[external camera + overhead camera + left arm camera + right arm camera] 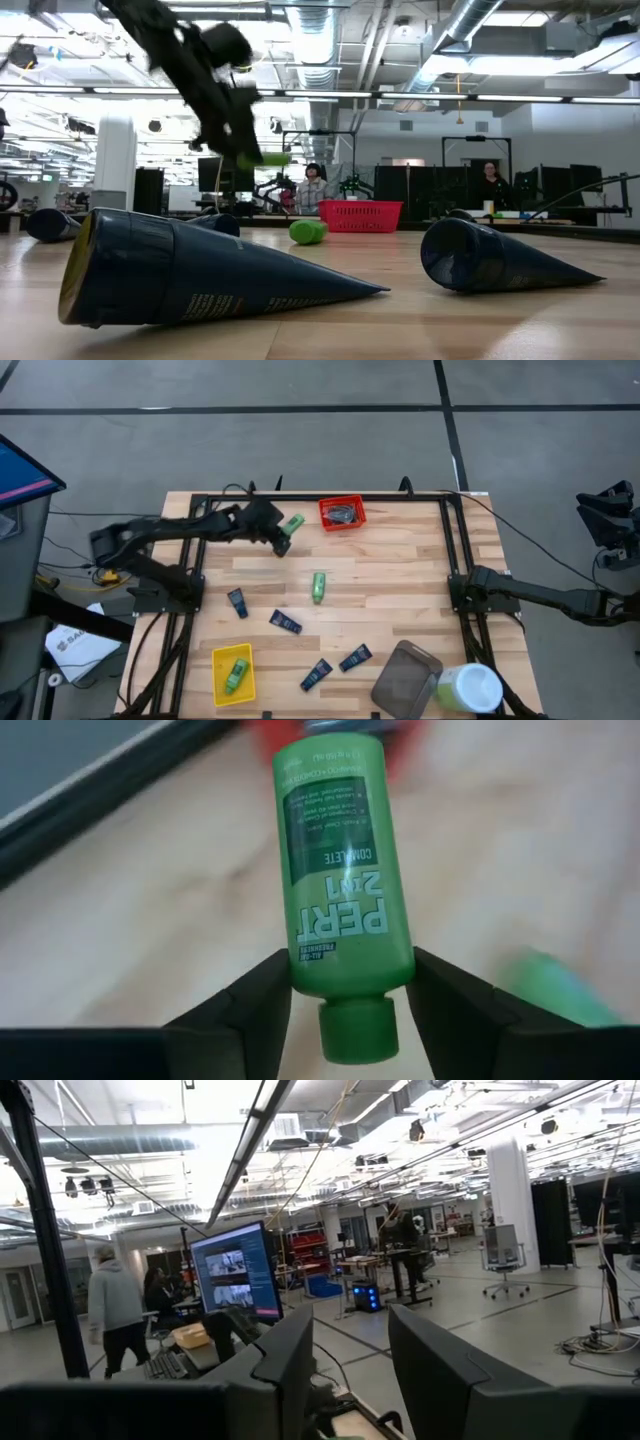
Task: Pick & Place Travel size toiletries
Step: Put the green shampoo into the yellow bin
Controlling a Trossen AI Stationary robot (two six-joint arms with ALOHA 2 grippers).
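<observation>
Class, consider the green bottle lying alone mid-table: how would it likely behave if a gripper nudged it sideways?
The green bottle lies on its side on the bare wooden table, so it would probably roll rather than slide. It looks small and plastic, so likely light and not fragile. Its smooth surface may slip in a loose pinch.

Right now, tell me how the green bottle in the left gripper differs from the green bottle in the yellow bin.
The held bottle is clamped near its cap in the left gripper and off the table, near the red bin; the binned bottle lies loose inside the yellow bin at the table's opposite edge. Both are small, bright green bottles.
</observation>
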